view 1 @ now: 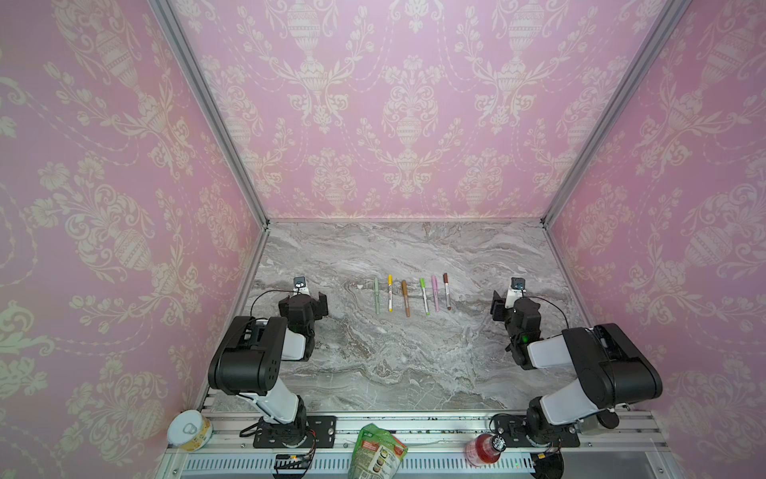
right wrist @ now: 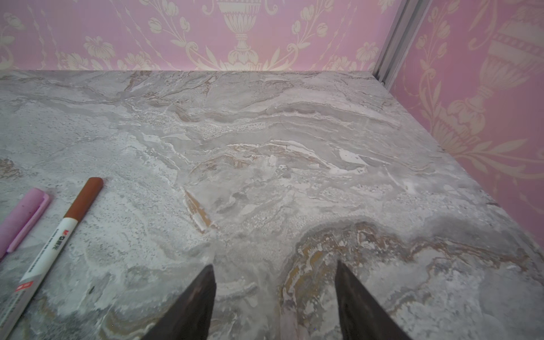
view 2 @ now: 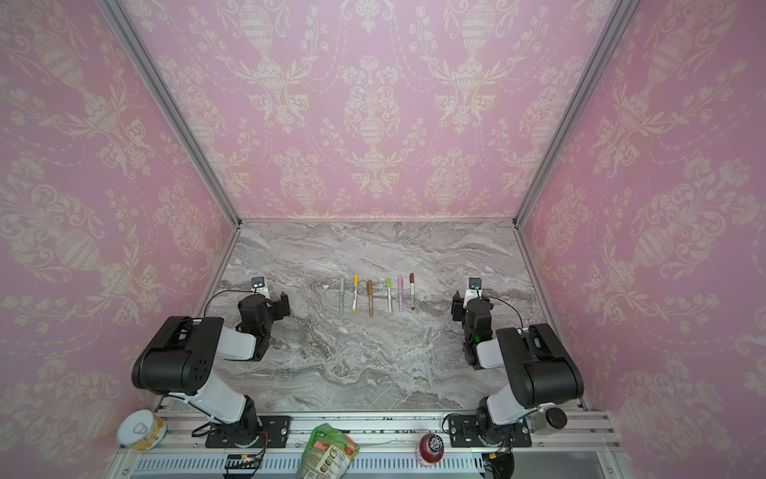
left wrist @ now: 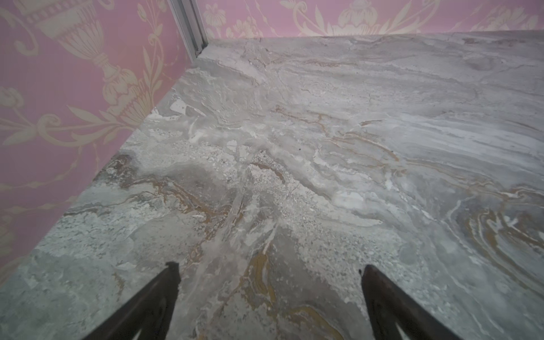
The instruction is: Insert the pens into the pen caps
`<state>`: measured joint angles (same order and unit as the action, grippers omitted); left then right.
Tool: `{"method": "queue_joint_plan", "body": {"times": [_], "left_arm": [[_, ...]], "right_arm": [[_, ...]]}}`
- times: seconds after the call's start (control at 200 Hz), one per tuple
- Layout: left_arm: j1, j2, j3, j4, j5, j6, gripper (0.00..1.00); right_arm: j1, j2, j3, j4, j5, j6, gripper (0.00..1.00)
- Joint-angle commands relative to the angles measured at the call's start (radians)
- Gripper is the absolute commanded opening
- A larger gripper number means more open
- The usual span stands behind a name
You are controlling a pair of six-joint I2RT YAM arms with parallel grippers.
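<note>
Several pens lie side by side in a row at the middle of the marble table point(view 1: 373, 365), seen in both top views. Each carries a coloured pen cap on its far end, from a pale green pen point(view 1: 376, 296) on the left to a white pen point(view 1: 447, 296) with a brown cap point(view 1: 445, 278) on the right. The right wrist view shows that brown cap point(right wrist: 88, 194) seated on its white barrel point(right wrist: 44, 259), beside a pink pen point(right wrist: 20, 220). My left gripper point(left wrist: 269, 265) is open and empty, left of the row. My right gripper point(right wrist: 274, 264) is open and empty, right of it.
Pink patterned walls close in the table on three sides. On the front rail stand a tin can point(view 1: 190, 429), a green pouch point(view 1: 377, 454) and a red bottle point(view 1: 483, 450). Both arm bases point(view 1: 290, 431) are bolted there.
</note>
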<state>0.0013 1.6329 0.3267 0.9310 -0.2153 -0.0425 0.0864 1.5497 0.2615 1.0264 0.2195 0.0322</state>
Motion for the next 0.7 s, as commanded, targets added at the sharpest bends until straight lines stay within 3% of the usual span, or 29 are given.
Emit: {"method": "queue_joint_plan", "body": {"times": [0.0, 0.115, 0.695], "left_arm": [[0.033, 0.0, 0.031, 0.075, 0.089, -0.006, 0.99], [0.036, -0.004, 0.037, 0.053, 0.09, -0.008, 0.99], [0.031, 0.003, 0.025, 0.09, 0.105, 0.009, 0.99]], "right_arm": [[-0.013, 0.004, 0.083, -0.028, -0.051, -0.007, 0.77], [-0.058, -0.006, 0.099, -0.076, -0.129, 0.019, 1.0], [-0.056, -0.002, 0.105, -0.086, -0.159, 0.009, 1.0]]}}
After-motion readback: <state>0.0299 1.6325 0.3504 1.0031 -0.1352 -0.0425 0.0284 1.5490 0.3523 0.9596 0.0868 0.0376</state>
